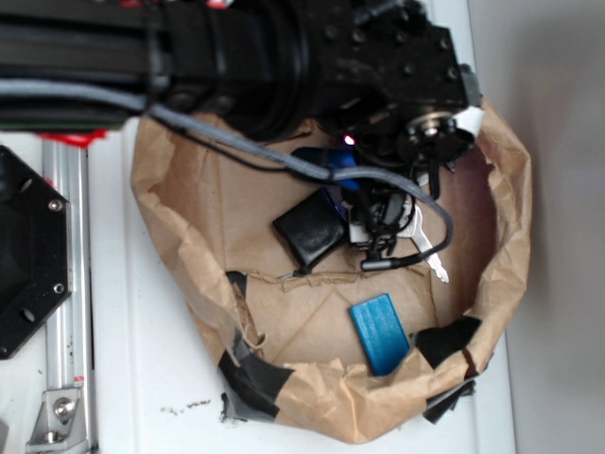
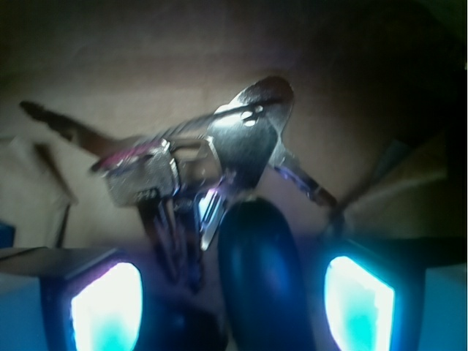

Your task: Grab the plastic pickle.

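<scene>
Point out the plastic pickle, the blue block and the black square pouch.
plastic pickle point(image 2: 263, 278): wrist view, on its dark glossy rounded body between the lit fingers.
blue block point(image 1: 380, 333): exterior view, middle of its top face.
black square pouch point(image 1: 309, 230): exterior view, middle of its upper surface.

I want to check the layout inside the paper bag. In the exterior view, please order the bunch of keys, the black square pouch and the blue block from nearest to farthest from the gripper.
1. Bunch of keys: directly under the gripper.
2. Black square pouch: just left of it.
3. Blue block: well below, near the bag's front edge.
</scene>
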### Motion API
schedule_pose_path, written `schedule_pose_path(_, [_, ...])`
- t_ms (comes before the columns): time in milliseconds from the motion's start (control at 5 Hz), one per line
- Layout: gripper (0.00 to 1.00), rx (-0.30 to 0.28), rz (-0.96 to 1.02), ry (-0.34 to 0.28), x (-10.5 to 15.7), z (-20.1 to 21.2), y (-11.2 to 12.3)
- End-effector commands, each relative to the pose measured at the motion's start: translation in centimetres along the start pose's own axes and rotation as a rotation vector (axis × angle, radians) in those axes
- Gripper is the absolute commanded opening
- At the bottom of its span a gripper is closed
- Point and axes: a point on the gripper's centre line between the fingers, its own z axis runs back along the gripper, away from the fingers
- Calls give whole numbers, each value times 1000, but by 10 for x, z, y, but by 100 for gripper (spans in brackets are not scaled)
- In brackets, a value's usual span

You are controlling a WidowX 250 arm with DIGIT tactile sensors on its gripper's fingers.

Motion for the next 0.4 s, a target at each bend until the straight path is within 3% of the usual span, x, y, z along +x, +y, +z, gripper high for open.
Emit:
schedule_pose_path(0, [100, 81, 71, -54, 4, -11, 39])
schedule_pose_path(200, [40, 89, 73, -70, -2, -15, 41])
